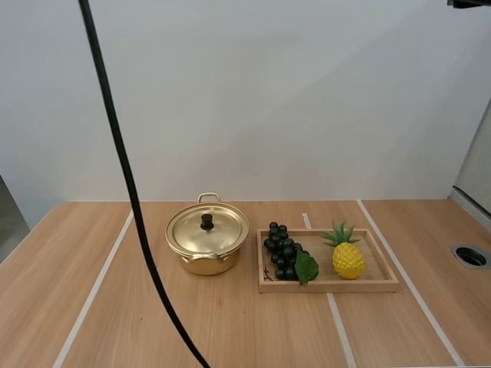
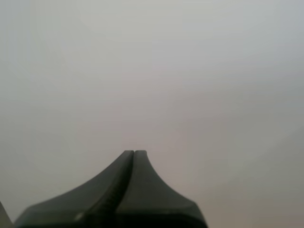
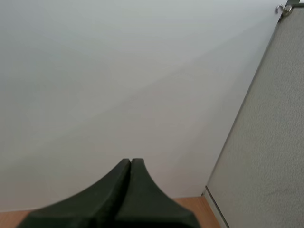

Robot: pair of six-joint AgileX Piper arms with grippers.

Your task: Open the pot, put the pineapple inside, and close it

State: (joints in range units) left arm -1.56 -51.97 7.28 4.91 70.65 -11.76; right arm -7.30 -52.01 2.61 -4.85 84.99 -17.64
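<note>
A gold pot (image 1: 207,244) with its lid (image 1: 207,228) on and a black knob stands on the wooden table, left of centre. To its right a wooden tray (image 1: 327,284) holds a yellow pineapple (image 1: 347,256) with green leaves at its right end and a bunch of dark grapes (image 1: 284,253) at its left end. My left gripper (image 2: 134,152) is shut on nothing, its fingers together as one dark wedge facing a plain white wall. My right gripper (image 3: 130,161) is likewise shut on nothing, facing the wall next to a grey panel.
White tape lines (image 1: 92,295) cross the tabletop. A round grommet hole (image 1: 470,256) sits near the table's right edge. A grey panel (image 3: 266,142) stands at the right side of the table.
</note>
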